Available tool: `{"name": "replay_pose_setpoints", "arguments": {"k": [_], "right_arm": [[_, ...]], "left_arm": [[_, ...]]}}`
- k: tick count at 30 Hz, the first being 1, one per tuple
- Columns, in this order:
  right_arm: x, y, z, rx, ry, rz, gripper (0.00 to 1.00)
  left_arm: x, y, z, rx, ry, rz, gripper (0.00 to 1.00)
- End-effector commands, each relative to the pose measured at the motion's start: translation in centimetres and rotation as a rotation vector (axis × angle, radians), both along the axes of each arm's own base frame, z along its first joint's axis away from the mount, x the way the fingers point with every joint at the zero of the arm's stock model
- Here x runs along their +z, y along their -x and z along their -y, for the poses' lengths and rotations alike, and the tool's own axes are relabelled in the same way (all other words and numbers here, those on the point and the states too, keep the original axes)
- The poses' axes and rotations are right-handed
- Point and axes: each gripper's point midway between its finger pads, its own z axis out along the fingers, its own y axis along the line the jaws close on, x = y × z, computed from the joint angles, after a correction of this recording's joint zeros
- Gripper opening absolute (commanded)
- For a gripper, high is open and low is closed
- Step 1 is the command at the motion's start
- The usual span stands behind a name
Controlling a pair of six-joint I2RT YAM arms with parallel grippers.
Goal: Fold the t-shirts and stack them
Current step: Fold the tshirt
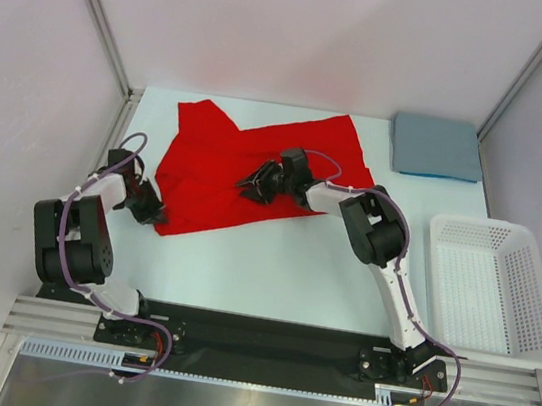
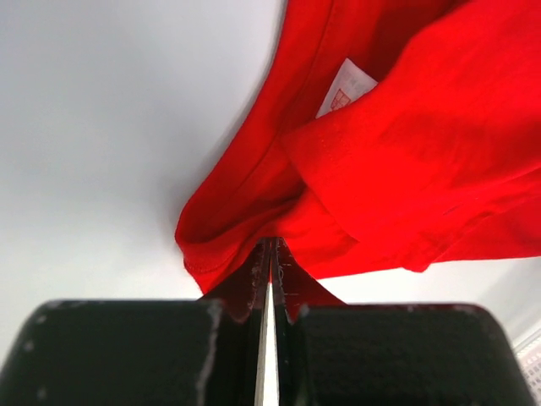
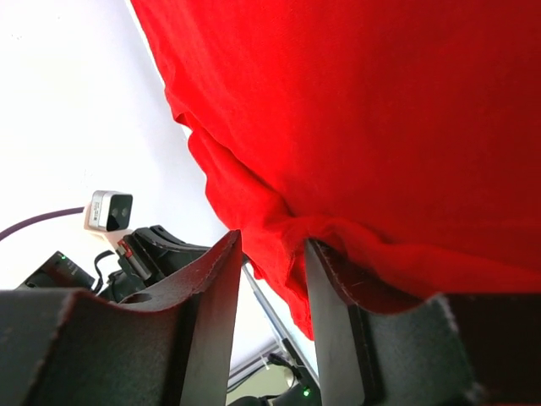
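**Left gripper (image 2: 270,254) shut over the red hem, right one half apart at a fold**

My left gripper is pressed tight. Its two black jaws meet with only a hairline seam between them, and a thin wedge of the red t-shirt (image 1: 226,166) shows through that seam. From my left wrist the cloth lies beneath the shut jaws in soft, rounded folds. One stitched hem curls toward the table (image 1: 272,264), and a small white neck label (image 2: 345,87) with red print lies tucked between two layers higher up.

My right gripper (image 3: 269,245) reaches in low from the other side, over the middle of the same shirt. Its matte black fingers (image 3: 211,296) stand partly apart. A bunched, rolled ridge of red cloth sits right at their tips and lies against the inner face of one finger. Whether they really pinch it I cannot tell. The fabric above them is smooth, with a fine knit grain.

From above, the red t-shirt lies spread and rumpled on the pale, smooth table, its near-left corner at my left gripper. The slate blue t-shirt (image 1: 436,147) rests folded into a flat, neat square at the far right corner, well apart from the red one. A white plastic mesh basket (image 1: 495,227), rectangular with perforated walls, stands at the right edge.
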Motion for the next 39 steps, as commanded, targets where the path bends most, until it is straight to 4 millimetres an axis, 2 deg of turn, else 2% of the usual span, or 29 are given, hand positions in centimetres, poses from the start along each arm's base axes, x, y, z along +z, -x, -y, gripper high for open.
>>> {"name": "replay_pose_setpoints", "arguments": {"k": [1,5,7,11,15,20,22,23,25,28,30,32,33,34,35,36,38,39], "right_arm": [[2.1,-0.3,0.9,-0.02,0.022,0.041,0.42],[2.2,0.0,1.1,-0.04,0.032,0.003,0.43],[2.5,-0.2,1.1,-0.052,0.019,0.012,0.42],[2.3,-0.3,0.5,-0.044,0.002,-0.005,0.4],[2.3,0.4,-0.4,-0.052,-0.036,-0.049,0.38],[2.6,1.4,-0.8,-0.079,-0.036,-0.06,0.45],[1.7,1.7,-0.4,-0.115,-0.026,-0.086,0.45],[1.9,1.7,-0.3,-0.124,-0.04,-0.078,0.44],[1.6,1.4,-0.1,-0.13,-0.049,-0.074,0.42],[1.0,1.1,0.1,-0.111,-0.044,-0.066,0.38],[1.1,0.8,0.5,-0.11,-0.033,-0.045,0.36],[1.4,0.6,0.8,-0.092,-0.018,-0.011,0.36],[1.3,0.8,0.8,-0.08,-0.008,-0.01,0.35],[1.2,0.8,0.9,-0.057,0.006,0.0,0.35],[1.2,0.8,0.9,-0.056,0.006,0.0,0.35],[1.1,0.8,1.1,-0.049,0.004,-0.004,0.34],[0.6,0.9,1.3,-0.05,0.008,-0.019,0.34],[0.6,0.9,1.4,-0.051,0.005,-0.023,0.33]], "left_arm": [[2.3,-1.7,-0.6,-0.017,-0.014,0.082,0.06],[3.0,-2.3,-0.2,-0.017,0.004,0.112,0.06],[4.2,-3.1,0.7,-0.044,0.056,0.177,0.05],[5.9,-4.0,1.5,-0.057,0.097,0.26,0.05],[7.2,-5.4,1.7,-0.047,0.118,0.315,0.05],[7.5,-7.0,1.4,-0.032,0.131,0.323,0.08],[8.2,-8.2,1.8,-0.049,0.166,0.362,0.08],[7.7,-8.6,1.9,-0.048,0.184,0.353,0.09],[8.3,-9.7,2.4,-0.066,0.219,0.394,0.09],[8.0,-11.1,3.0,-0.094,0.252,0.403,0.11],[7.8,-12.4,3.0,-0.126,0.243,0.402,0.22],[6.7,-12.6,2.5,-0.178,0.143,0.362,0.31],[7.2,-13.6,2.0,-0.196,0.095,0.371,0.33],[6.1,-14.3,1.2,-0.252,-0.005,0.339,0.37],[6.0,-14.2,1.2,-0.253,-0.004,0.333,0.37],[6.4,-14.8,0.9,-0.279,-0.034,0.346,0.37],[4.8,-14.6,0.9,-0.296,-0.068,0.268,0.36],[5.0,-15.3,0.7,-0.31,-0.089,0.272,0.36]]}}
